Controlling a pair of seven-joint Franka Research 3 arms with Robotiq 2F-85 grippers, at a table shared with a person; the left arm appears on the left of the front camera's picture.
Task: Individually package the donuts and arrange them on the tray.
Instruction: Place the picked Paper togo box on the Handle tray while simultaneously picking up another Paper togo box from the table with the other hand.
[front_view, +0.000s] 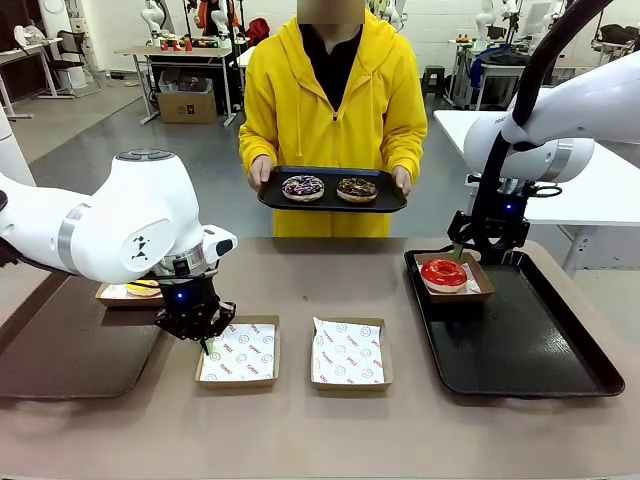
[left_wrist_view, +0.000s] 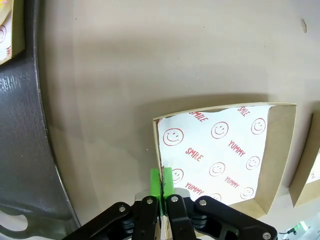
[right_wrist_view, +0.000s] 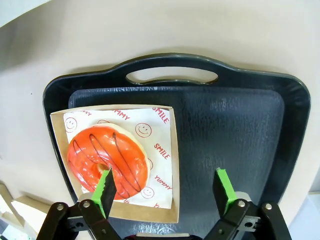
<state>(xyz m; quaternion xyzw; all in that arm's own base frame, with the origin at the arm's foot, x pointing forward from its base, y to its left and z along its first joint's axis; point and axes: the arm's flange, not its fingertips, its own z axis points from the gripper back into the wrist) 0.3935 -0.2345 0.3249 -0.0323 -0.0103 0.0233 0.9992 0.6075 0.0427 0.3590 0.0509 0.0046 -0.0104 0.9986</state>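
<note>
L gripper (left_wrist_view: 161, 175) was pinched shut on empty box (left_wrist_view: 220, 150) wall, left of tray (front_view: 530, 340); you needed a slow, low drag. R gripper (right_wrist_view: 164, 175) hung wide open, empty, over tray's red donut (right_wrist_view: 107, 160).

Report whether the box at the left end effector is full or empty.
Empty: the box has a bare smiley-printed liner inside, no donut. The left end effector pinches its wall.

Bright, even overhead light; soft shadows on the table (front_view: 300, 430). Wrist views bow at the edges. Mild glare on the red donut (front_view: 443, 272); focus sharp.
</note>
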